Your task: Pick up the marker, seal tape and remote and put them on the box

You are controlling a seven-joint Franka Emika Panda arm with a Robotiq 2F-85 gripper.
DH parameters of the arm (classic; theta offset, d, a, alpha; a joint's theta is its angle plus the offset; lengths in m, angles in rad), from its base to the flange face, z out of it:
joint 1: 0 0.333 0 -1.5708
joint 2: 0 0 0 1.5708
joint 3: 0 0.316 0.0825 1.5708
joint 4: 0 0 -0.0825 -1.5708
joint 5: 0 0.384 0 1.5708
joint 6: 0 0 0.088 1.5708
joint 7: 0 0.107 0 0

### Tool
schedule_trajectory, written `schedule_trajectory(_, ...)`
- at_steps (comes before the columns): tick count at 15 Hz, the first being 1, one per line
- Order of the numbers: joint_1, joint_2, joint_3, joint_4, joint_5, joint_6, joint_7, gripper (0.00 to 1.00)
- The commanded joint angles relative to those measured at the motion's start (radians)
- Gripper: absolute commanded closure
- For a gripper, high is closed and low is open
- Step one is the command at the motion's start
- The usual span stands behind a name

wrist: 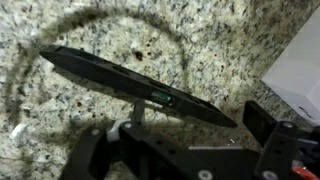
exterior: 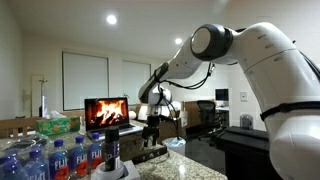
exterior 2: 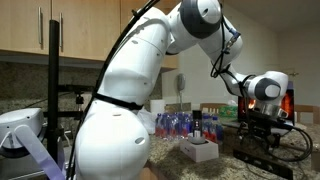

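The remote (wrist: 140,82) is a long, slim black bar lying diagonally on the speckled granite counter in the wrist view. My gripper (wrist: 195,118) hangs just above it, open, with a finger on either side of the remote's right half and nothing held. A corner of the white box (wrist: 300,68) shows at the right edge, close to the remote's tip. In both exterior views the gripper (exterior: 152,124) (exterior 2: 262,118) points down at the counter. I cannot make out the marker or the seal tape.
Several water bottles (exterior: 40,160) and a green tissue box (exterior: 58,125) stand on the counter. A screen showing a fire (exterior: 106,112) is behind the gripper. A white box-like thing (exterior 2: 200,150) sits by more bottles (exterior 2: 180,123).
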Motion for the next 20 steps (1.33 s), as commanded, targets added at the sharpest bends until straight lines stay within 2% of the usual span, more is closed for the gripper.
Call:
schedule_trajectory(1,-0.010,-0.008,0.012,-0.008,0.031,0.011,0.008,0.00)
schedule_trajectory(14,0.019,0.029,0.005,-0.011,-0.054,0.064,0.098,0.00)
schedule_trajectory(20,0.016,0.046,0.014,-0.012,-0.057,0.051,0.087,0.00)
